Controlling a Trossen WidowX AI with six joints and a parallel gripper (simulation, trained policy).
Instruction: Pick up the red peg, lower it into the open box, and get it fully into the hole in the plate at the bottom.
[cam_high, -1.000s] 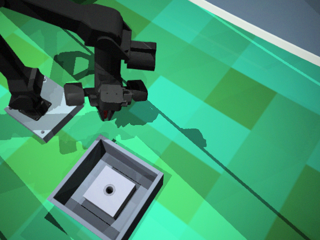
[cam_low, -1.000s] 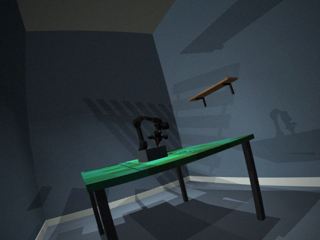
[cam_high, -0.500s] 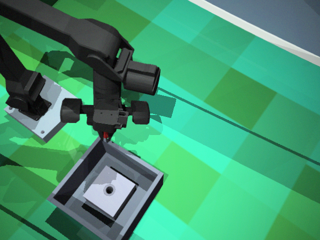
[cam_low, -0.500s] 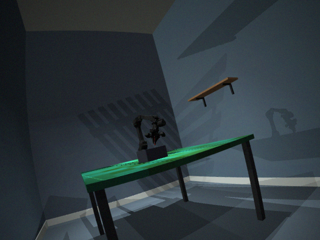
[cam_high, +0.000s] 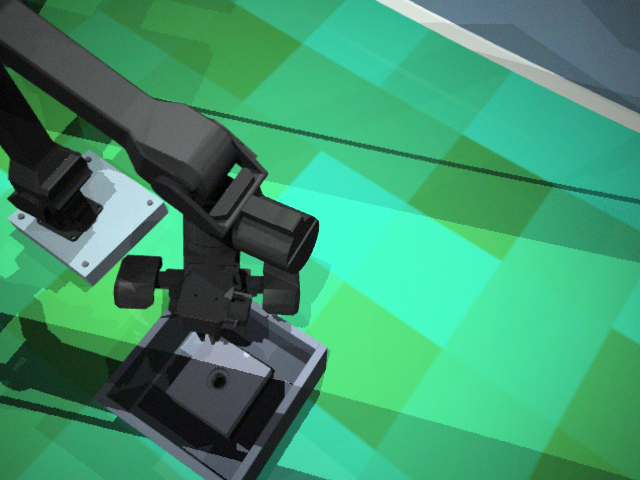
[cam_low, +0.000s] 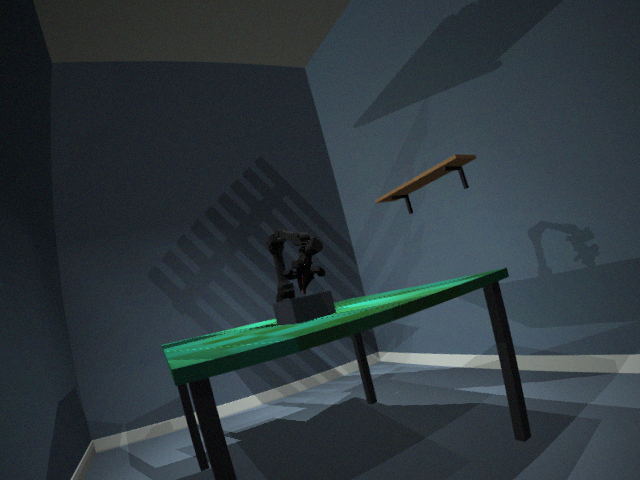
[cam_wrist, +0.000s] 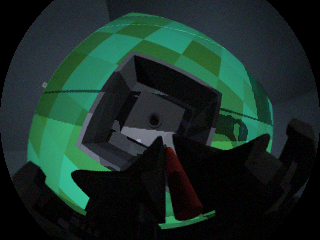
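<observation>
Gripper (cam_high: 209, 336) (cam_low: 304, 290) (cam_wrist: 167, 138): nearly shut, pinching peg
Peg (cam_low: 303, 282) (cam_wrist: 182, 187): above box (cam_high: 312, 364) (cam_low: 315, 308) (cam_wrist: 172, 72), probably for lowering
Hole (cam_high: 219, 380) (cam_wrist: 154, 119): nearer, so gotta line up

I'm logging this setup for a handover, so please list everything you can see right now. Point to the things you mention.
Red cylindrical peg (cam_wrist: 184, 192): one, red, between the gripper's fingers
Open square-cornered box (cam_high: 310, 364) (cam_low: 315, 307) (cam_wrist: 216, 117): one, grey, on the table
Square plate with a round hole (cam_high: 211, 400) (cam_wrist: 170, 111): one, grey, in the box
Flat-topped table (cam_low: 413, 304): one, green checkered top, dark legs, under the box
Flat wall shelf (cam_low: 426, 178): one, brown with dark brackets, on the wall
Square base plate (cam_high: 124, 201): one, pale grey, under the arm
Jointed arm (cam_high: 108, 82) (cam_low: 279, 258): one, black, on the base plate
Parallel-jaw gripper (cam_high: 209, 338) (cam_wrist: 167, 138): one, black, above the box, shut on the peg
</observation>
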